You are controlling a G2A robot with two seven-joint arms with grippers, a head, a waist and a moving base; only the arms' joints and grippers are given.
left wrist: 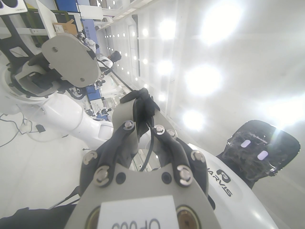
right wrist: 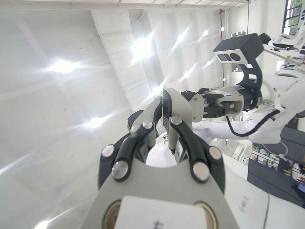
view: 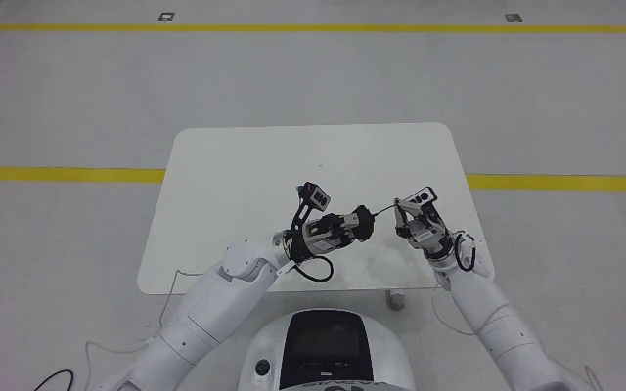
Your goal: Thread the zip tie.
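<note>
My left gripper (left wrist: 140,101) clamps the zip tie (left wrist: 122,80), its strap running straight toward my right gripper (right wrist: 164,101), nearer the free tail, fingers pressed together beside it.

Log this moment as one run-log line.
left gripper: shut on zip tie | right gripper: shut on zip tie | both over table
</note>
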